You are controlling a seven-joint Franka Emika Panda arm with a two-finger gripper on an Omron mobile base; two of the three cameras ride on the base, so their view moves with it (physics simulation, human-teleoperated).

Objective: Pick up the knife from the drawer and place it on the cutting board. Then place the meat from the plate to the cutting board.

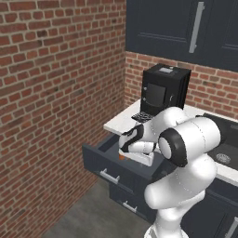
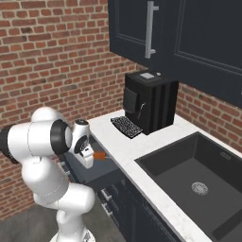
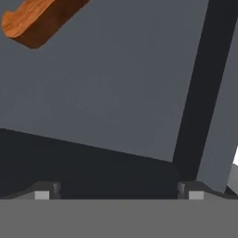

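A black coffee machine (image 1: 165,90) stands on the white worktop (image 2: 142,151) in the brick corner, a dark sink (image 2: 198,177) beside it, dark cabinets (image 2: 189,33) above. The drawer (image 1: 109,162) below is pulled open. The arm bends down over it, the gripper (image 3: 118,193) inside with jaws spread wide, holding nothing. The knife (image 3: 39,18) lies on the drawer floor, its orange handle off to one side of the fingertips (image 3: 44,191), untouched.
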